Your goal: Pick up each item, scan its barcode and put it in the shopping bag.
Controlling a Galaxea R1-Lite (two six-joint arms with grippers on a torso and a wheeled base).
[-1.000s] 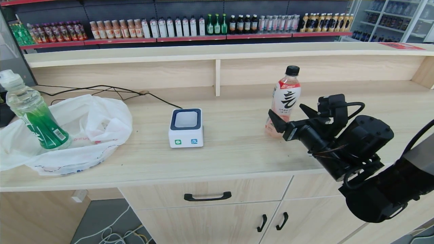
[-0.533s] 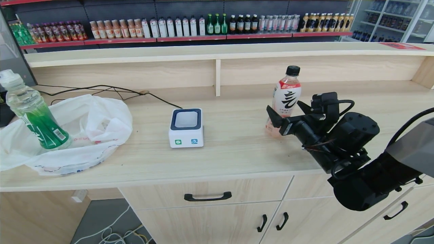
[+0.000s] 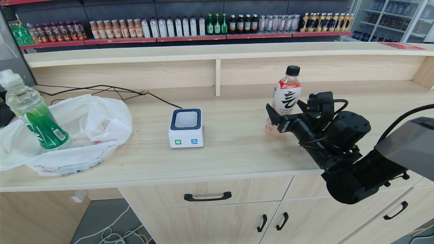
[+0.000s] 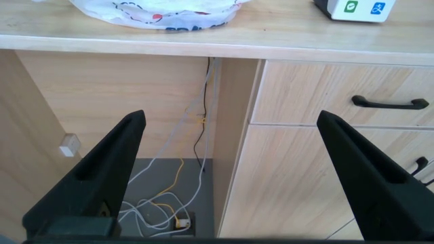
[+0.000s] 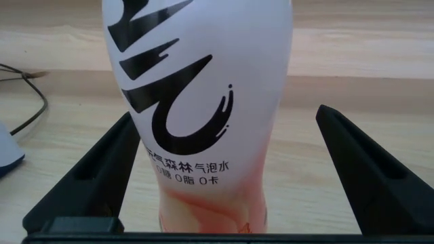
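Right wrist view shows you the right hand (image 5: 224,135) spread either side of the pink bottle (image 5: 203,81), low down and seemingly not yet gripping. The bottle stands upright on the worktop (image 3: 237,149), right of the scanner (image 3: 186,127), and I judge it unscanned. The green bottle (image 3: 32,112) already sits in the shopping bag (image 3: 98,118). Since a second ago the arm has advanced around the pink bottle.

Pink bottle (image 3: 285,96) stands between the right gripper's (image 3: 287,113) spread fingers, with a gap on each side in the right wrist view. The counter's back wall (image 3: 305,69) is near behind it and blocks that side. There is bare counter (image 3: 237,149) from bottle to scanner (image 3: 186,127), and from scanner to bag (image 3: 91,135). Cables (image 3: 101,89) lie behind bag and scanner. A green bottle (image 3: 32,112) stands tilted at the bag's left; the bag's right half lies low.
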